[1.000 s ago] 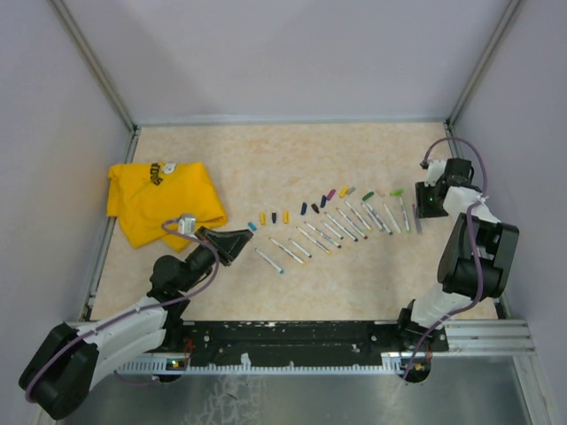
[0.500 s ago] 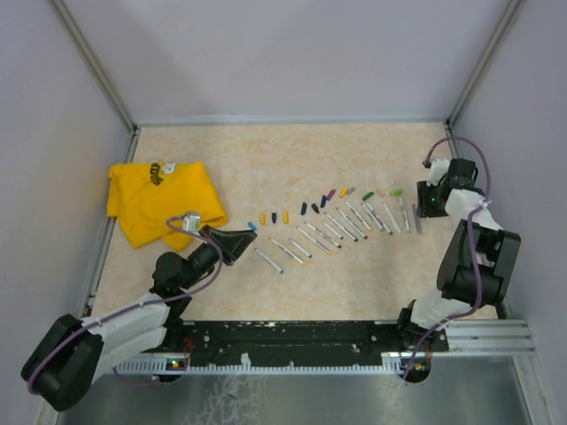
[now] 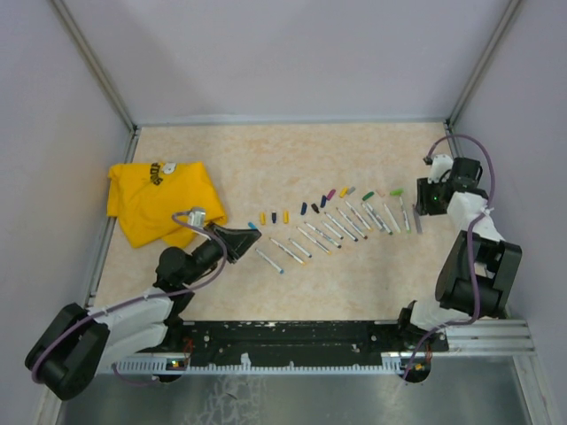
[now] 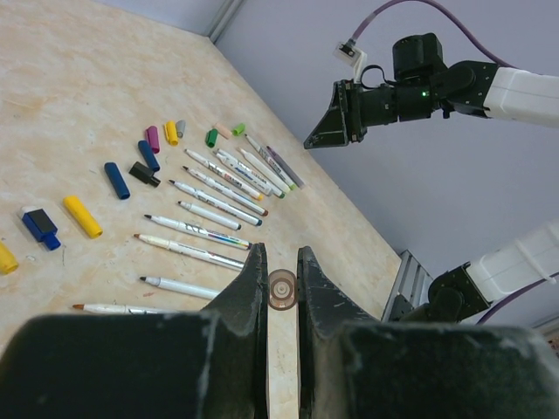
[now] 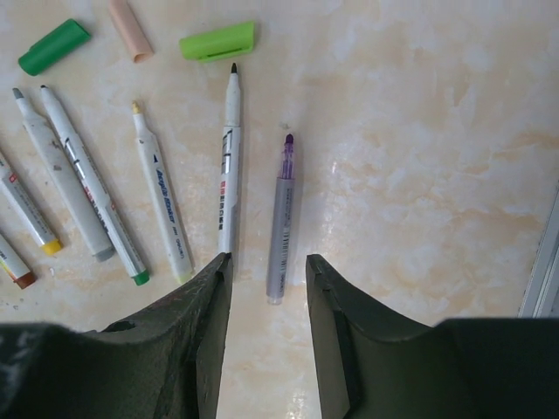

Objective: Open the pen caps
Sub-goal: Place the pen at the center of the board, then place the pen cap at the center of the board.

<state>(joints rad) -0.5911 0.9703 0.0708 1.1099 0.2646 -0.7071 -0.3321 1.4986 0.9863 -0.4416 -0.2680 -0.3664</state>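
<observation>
1. Pen caps point(image 4: 116, 180): all off. They lie loose on the table point(image 3: 354, 150) in a slanted line mid-table, running near-left to far-right, just on the far side of the pens point(image 4: 210, 208). Colours seen: yellow, dk blue, black, magenta, grey, green.
2. Far-right end of that line: green cap point(image 5: 54, 46), peach cap point(image 5: 129, 28), lime cap point(image 5: 218, 40). None of the three touch.
3. Pens lie side by side w/ tips bare, tips toward the caps.
4. R gripper point(image 5: 268, 260): fingers apart, nothing btwn them. It hangs over the near end of a clear purple pen point(image 5: 281, 209), the last pen on the right, whose tip points far.
5. Writing: the black-tip pen point(image 5: 229, 148) just left of the purple one has black + red print on its barrel. The next one left, a yellow-tip pen point(image 5: 162, 188), has slanted blue lettering. Both too small to read.
6. L gripper point(image 4: 282, 255): at the near-left end of the row, close by a teal cap point(image 3: 252, 226). Fingers nearly together, pinching a small brownish round piece point(image 4: 281, 290) seen end-on; can't tell what it is.
7. Yellow cloth point(image 3: 159, 204): crumpled at the left of the table, well apart from the pens. Dark print patch + white tag on it, unreadable.
</observation>
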